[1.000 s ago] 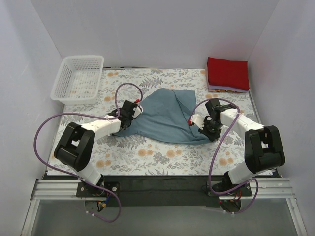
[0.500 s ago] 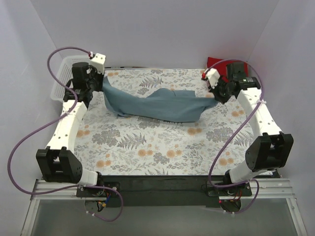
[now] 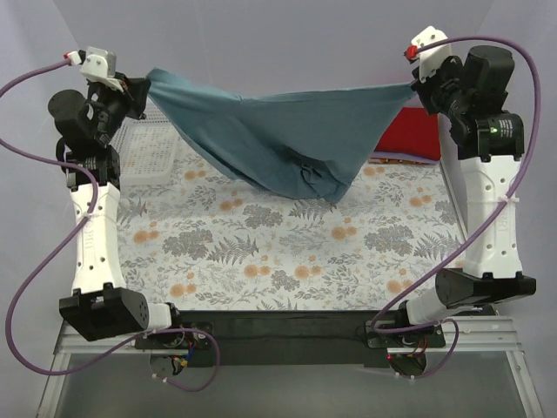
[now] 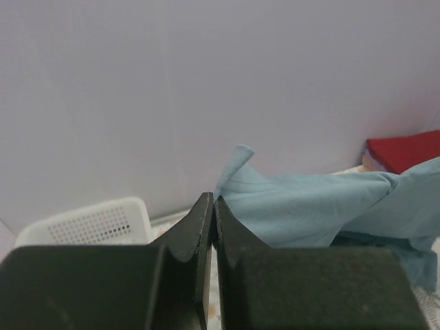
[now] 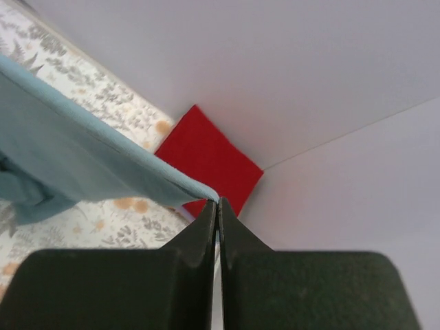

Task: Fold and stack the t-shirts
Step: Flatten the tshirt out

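Note:
The slate-blue t-shirt [image 3: 278, 131] hangs stretched in the air between my two grippers, sagging in the middle above the floral tablecloth [image 3: 261, 252]. My left gripper [image 3: 144, 87] is raised high at the back left and shut on one corner of the shirt [image 4: 289, 206]. My right gripper [image 3: 416, 85] is raised high at the back right and shut on the other corner [image 5: 103, 165]. The folded red t-shirt [image 3: 409, 135] lies at the back right, partly hidden behind the blue one; it also shows in the right wrist view [image 5: 206, 155]. A thin lavender-pink edge [image 3: 400, 159] shows beneath it.
A white mesh basket [image 3: 144, 152] stands at the back left, just below my left gripper, and shows in the left wrist view [image 4: 89, 223]. White walls close in the back and both sides.
Both arms have risen from the table to full height and spread apart, lifting the blue t-shirt off the cloth so that it now hangs stretched between them.

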Controlling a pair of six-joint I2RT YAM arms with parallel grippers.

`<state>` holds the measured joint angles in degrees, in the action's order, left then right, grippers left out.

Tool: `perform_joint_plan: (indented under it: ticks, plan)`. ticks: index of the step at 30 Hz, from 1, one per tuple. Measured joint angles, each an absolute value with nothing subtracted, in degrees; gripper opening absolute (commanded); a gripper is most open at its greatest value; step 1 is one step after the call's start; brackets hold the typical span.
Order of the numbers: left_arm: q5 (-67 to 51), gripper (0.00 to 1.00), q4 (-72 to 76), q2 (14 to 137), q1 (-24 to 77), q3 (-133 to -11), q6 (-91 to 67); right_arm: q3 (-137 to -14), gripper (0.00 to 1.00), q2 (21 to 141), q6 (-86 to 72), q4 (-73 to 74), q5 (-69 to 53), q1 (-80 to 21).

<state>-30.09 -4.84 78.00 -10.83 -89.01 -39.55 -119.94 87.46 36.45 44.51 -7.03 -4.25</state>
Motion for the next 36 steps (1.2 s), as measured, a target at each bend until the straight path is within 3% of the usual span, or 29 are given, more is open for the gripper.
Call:
perform_joint_plan:
  ticks: [9,17,29,36]
  plan:
    - [-30.59,0.00,3.25,59.20,-11.99,-86.76,-41.65,-113.34,0.01,69.28,36.82,34.74,-1.45,-4.19]
    - [-27.33,0.00,7.64,46.68,-12.12,-93.56,-39.44,-118.89,0.01,59.02,39.72,23.16,1.67,-4.19]
    - [-19.11,0.00,3.79,53.56,-12.21,-107.48,-28.34,-118.65,0.01,59.83,45.56,13.58,0.36,-4.14]
    - [-24.51,0.00,-1.04,56.95,-12.21,-90.67,-31.03,-97.41,0.01,59.81,46.30,10.66,-5.50,-4.14]
